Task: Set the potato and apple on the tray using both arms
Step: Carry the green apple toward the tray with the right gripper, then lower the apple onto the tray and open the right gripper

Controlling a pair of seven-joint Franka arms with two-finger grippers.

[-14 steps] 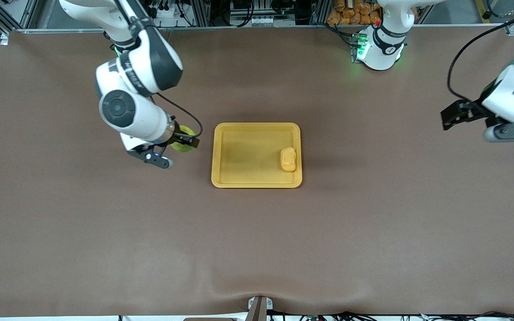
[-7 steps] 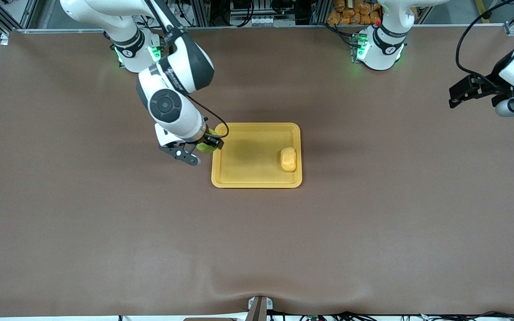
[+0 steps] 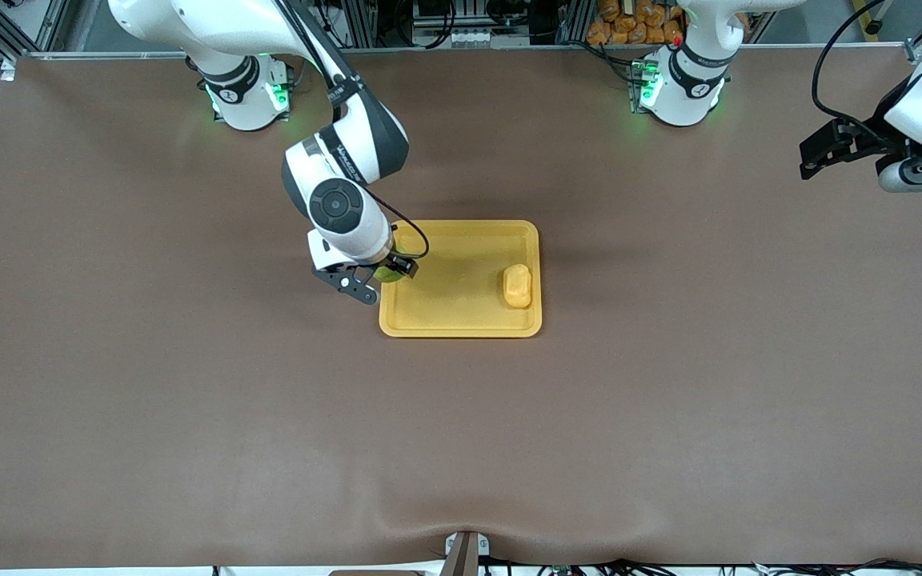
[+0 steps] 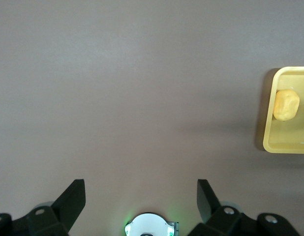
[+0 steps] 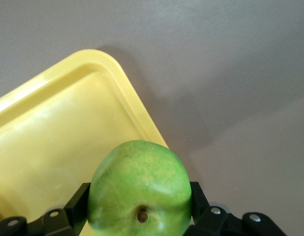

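Observation:
My right gripper [image 3: 385, 274] is shut on the round green apple [image 5: 140, 190] and holds it over the edge of the yellow tray [image 3: 445, 316] at the right arm's end; the apple [image 3: 387, 274] is mostly hidden by the hand in the front view. The tray's corner [image 5: 105, 61] shows under the apple in the right wrist view. The yellow-orange potato [image 3: 518, 286] lies in the tray near its rim toward the left arm's end; it also shows in the left wrist view [image 4: 286, 104]. My left gripper [image 3: 811, 156] is open and empty, held high over bare table near the left arm's end.
The brown cloth covers the table [image 3: 461, 432]. Both arm bases stand along the table edge farthest from the front camera. Orange items [image 3: 629, 24] are piled off the table past that edge. In the left wrist view the tray's rim [image 4: 289, 147] is well away from the fingers.
My right gripper has carried the apple from over bare table at the right arm's end toward the tray, reaching its edge. My left gripper has drawn back a little toward the table edge by its base.

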